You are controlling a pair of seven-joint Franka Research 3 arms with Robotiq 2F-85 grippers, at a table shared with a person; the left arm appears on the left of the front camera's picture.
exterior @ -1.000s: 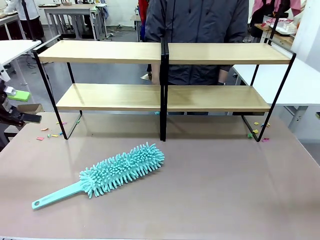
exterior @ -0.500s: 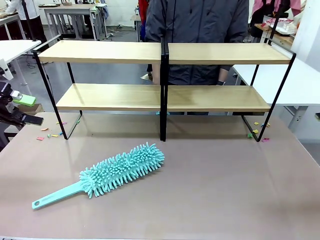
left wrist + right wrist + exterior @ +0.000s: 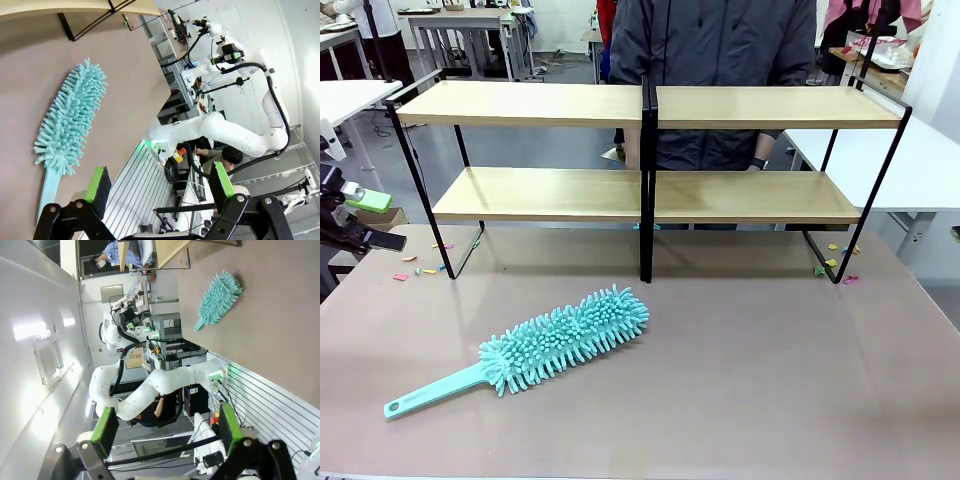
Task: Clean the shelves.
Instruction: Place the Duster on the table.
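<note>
At the same height as a second ago, my left gripper [image 3: 365, 218] hangs open-jawed, duster [image 3: 565, 338] ungrasped, shelves [image 3: 650, 105] unwiped, right gripper [image 3: 162, 432] equally open.

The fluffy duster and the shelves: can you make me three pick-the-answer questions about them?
1. Where is the duster?
A. on the top shelf
B. on the table in front of the shelves
C. in a gripper

2. How many wooden tiers do the shelves have?
A. one
B. two
C. four

3. How is the left gripper?
A. open, holding nothing
B. shut on the duster
C. shut on a cloth

Answers: 1 B, it lies flat on the table. 2 B, an upper and a lower board. 3 A, its green pads stand apart with nothing between.
</note>
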